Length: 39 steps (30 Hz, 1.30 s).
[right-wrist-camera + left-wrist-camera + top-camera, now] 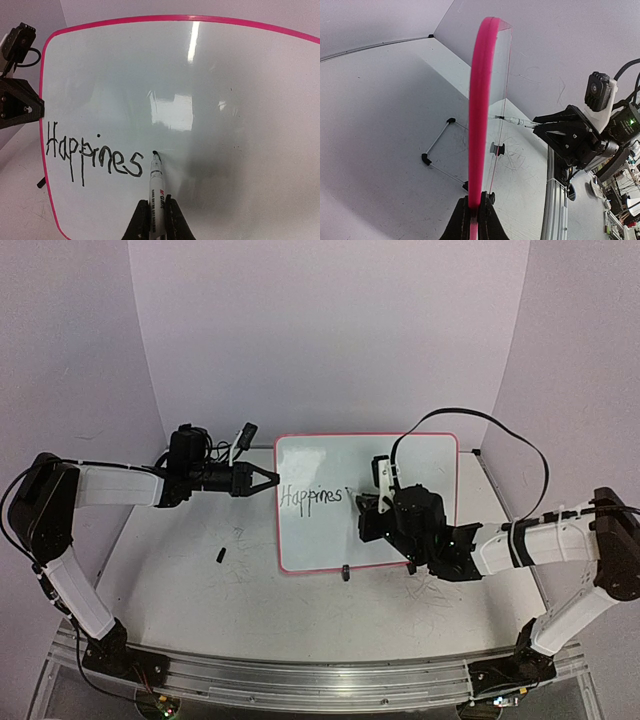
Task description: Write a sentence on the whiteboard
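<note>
Clearly, left wrist: left claw (474, 209) pinches whiteboard (479, 100) rim; right wrist: right claw (156, 206) pinches marker (155, 176), sentence (95, 157) legible.

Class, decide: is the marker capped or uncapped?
Uncapped. The marker in the right hand shows a bare black tip, at the whiteboard just after the last letter of the sentence.

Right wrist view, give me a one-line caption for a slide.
Right gripper holds a marker, tip at the whiteboard just after the unfinished sentence, Happines.
</note>
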Available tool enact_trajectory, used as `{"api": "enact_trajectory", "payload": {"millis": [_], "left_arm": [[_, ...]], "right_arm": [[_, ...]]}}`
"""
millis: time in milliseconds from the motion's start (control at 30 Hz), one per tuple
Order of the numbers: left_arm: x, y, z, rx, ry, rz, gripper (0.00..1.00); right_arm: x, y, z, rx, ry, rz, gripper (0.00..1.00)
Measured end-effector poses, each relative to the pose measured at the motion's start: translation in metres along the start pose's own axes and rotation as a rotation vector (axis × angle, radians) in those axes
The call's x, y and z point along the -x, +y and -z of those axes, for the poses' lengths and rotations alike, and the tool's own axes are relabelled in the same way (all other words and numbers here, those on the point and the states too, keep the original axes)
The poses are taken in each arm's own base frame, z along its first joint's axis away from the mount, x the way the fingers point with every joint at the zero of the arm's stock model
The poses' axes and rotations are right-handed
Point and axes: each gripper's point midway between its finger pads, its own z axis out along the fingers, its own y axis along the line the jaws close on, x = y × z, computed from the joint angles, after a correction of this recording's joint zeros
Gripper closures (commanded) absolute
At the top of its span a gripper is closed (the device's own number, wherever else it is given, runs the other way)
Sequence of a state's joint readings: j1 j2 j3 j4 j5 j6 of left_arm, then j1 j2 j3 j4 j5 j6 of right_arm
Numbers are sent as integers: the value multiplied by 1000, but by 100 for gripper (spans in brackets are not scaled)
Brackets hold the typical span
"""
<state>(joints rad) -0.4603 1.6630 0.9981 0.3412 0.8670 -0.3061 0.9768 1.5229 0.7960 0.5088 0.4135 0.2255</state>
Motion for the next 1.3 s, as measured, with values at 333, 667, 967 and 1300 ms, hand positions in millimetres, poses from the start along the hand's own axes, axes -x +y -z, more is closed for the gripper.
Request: {"api": "enact_trajectory", "payload": {"millis": [333, 667, 967, 1300], "left_arm": [[0, 0, 0, 0, 0, 0, 100], [0, 0, 0, -1, 0, 0, 100], [0, 0, 0, -1, 0, 0, 100], [0, 0, 0, 0, 0, 0, 100]], "right_arm": [[-1, 2, 0, 14, 8, -1, 100], [-3, 3, 0, 19, 15, -8, 100], [-5, 4, 0, 24, 22, -9, 100], [-11, 3, 2, 26, 35, -7, 100]]}}
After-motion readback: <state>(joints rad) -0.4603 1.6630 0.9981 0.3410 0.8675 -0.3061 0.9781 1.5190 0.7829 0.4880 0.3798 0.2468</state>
